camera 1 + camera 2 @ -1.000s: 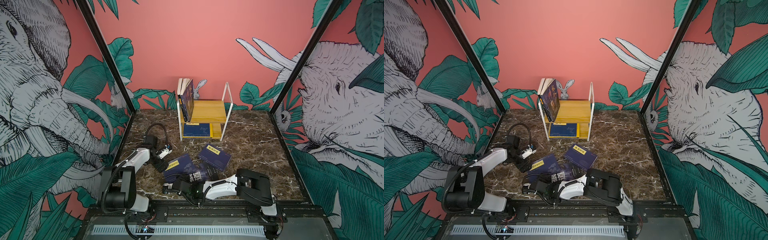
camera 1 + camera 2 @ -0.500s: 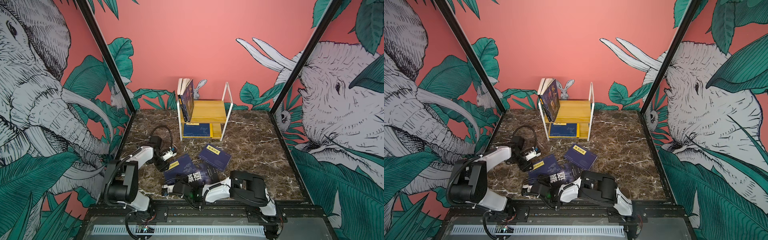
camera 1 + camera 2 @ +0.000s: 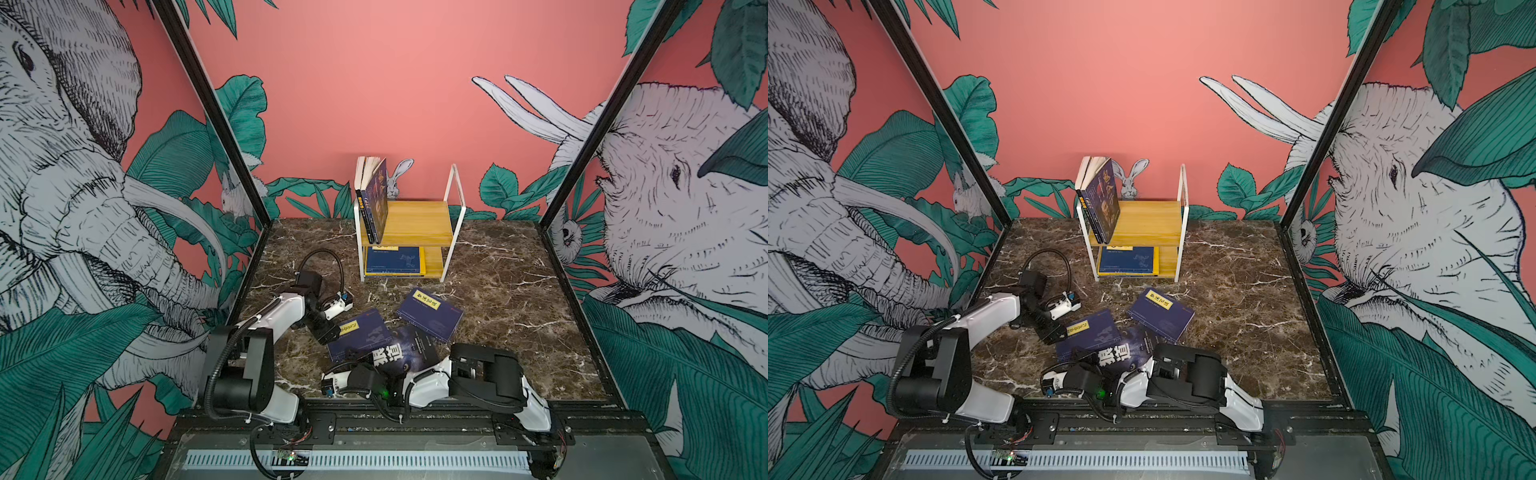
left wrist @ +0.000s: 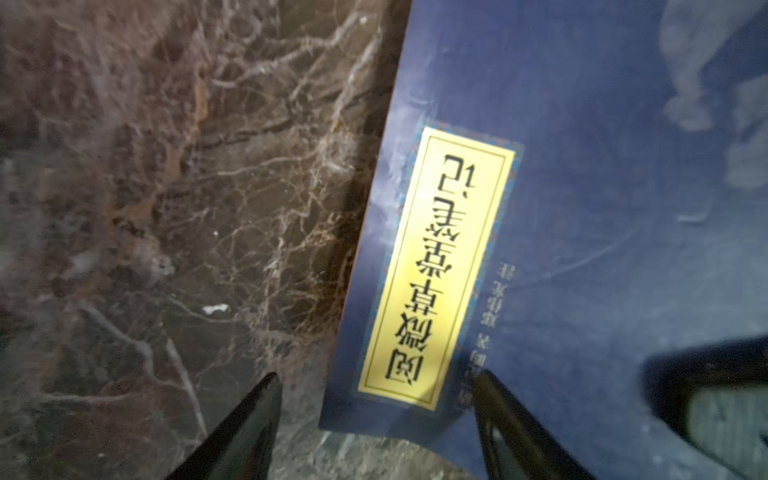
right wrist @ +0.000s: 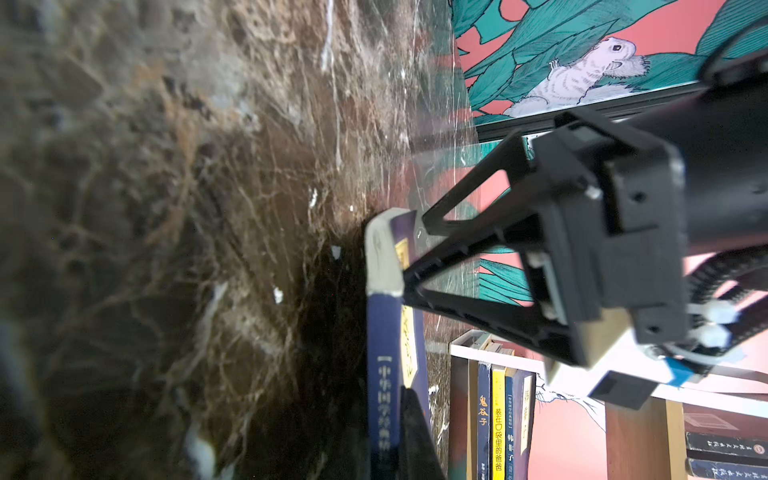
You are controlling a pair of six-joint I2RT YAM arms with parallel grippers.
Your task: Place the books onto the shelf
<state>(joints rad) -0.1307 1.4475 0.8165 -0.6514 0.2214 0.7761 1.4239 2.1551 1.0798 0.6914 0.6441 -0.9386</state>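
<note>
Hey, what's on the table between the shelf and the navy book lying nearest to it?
Nothing: only bare marble table separates the shelf from that navy book, as both top views show.

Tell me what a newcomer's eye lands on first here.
The loud salmon walls with drawn elephants and leaves enclose everything. At the back of the marble table stands the yellow-boarded shelf, with upright books leaning at the left of its upper tier and flat books on the lower one. Nearer the arms, three dark books lie sprawled and partly overlapping, the left gripper open over a corner of the navy book with a yellow label.
</note>
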